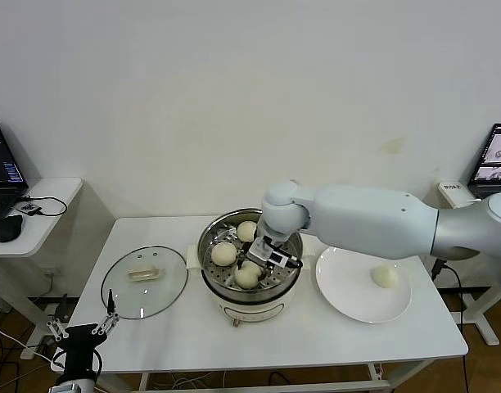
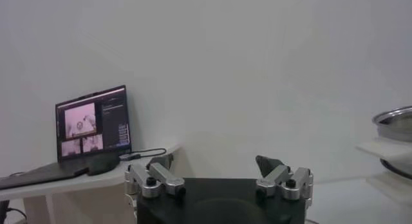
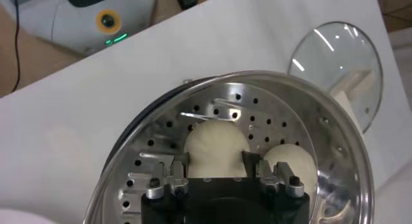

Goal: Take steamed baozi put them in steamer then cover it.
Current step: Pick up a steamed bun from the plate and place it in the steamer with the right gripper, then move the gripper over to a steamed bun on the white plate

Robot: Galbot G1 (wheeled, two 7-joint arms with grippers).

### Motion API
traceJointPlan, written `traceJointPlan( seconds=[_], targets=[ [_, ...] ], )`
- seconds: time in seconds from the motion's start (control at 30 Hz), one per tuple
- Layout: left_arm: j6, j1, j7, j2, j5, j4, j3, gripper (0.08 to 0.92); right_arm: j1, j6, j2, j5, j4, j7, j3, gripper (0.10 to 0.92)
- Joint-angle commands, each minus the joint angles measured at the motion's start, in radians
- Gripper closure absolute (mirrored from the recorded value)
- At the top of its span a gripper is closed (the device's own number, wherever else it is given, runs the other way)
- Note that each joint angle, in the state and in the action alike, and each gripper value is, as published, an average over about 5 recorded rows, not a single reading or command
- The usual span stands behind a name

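My right claw [image 3: 215,164] is down inside the steamer [image 1: 252,286], its fingers [image 3: 179,162] straddling a bun [image 3: 215,148] that sits on the perforated tray. The jaws look just parted at the bun's sides, though whether they touch it or stand a hair clear — I cannot tell. The bun rests on the tray.

Around it, more buns: in the head view I count one at the far side [image 1: 247,231] and one toward my left [image 1: 223,254]. In the wrist view a neighbour bun [image 3: 291,164] lies just beside the one between my fingers.

Outward to my right, a white plate [image 1: 349,299] holds one last bun [image 1: 385,277], well apart from the pot. To my left, the glass lid [image 1: 144,282] lies flat on the white table [image 1: 234,336], just beside the steamer — handle up.

My left claw [image 1: 80,329] hangs open above the table's near-left corner, idle, holding nothing.
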Motion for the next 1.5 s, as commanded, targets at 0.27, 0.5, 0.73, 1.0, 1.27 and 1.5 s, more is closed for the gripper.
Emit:
traceJointPlan(
  seconds=[0.27,0.5,0.73,1.0,1.27,1.5],
  targets=[
    [-0.001,-0.008,0.001,0.011,-0.001,0.006,0.007,0.177,0.081,-0.102,-0.16,0.066,0.035,0.033,0.091,0.206],
    [0.002,-0.012,0.002,0.029,-0.012,0.005,0.007,0.177,0.125,-0.441,-0.331,0.176,0.094,0.011,0.156,0.202],
    [0.006,-0.02,0.005,0.049,-0.023,0.006,0.02,0.177,-0.015,-0.48,-0.592,0.172,0.092,-0.01,0.257,0.203],
    [0.016,-0.026,0.009,0.069,-0.02,0.013,0.037,0.177,-0.447,-0.377,-0.741,-0.011,0.033,-0.071,0.596,0.203],
    [0.02,-0.027,0.01,0.067,-0.011,0.014,0.04,0.177,-0.612,-0.362,-0.725,-0.123,-0.055,-0.064,0.701,0.202],
    [0.021,-0.016,0.01,0.059,-0.007,0.007,0.028,0.177,-0.651,-0.352,-0.629,-0.186,-0.172,-0.044,0.736,0.203]
  ],
)
